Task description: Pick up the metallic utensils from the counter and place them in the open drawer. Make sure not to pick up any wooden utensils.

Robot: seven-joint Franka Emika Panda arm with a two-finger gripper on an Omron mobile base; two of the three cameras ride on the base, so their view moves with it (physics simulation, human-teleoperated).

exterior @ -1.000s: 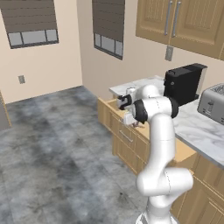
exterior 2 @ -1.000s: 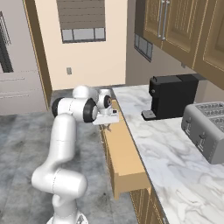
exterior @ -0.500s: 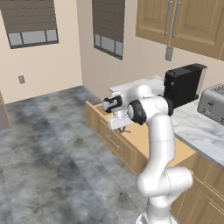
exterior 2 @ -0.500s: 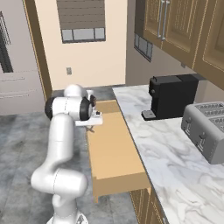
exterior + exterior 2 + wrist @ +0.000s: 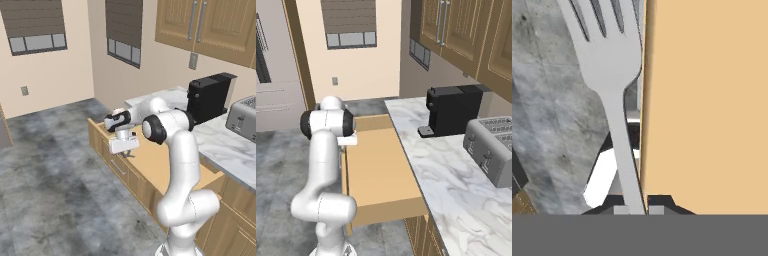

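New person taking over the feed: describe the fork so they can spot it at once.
Start at the long tan wood open drawer pulled out under the marbled counter. At its outer edge the white arm's gripper is shut on the fork. It is slim and all silver, tines pointing away from the gripper.

Arm rises from the base, bends at the elbow and reaches forward and to the left at about worktop height. Wrist turned downward. Gripper points down, its fingers closed on the handle of the fork, tines pointing away from the hand.
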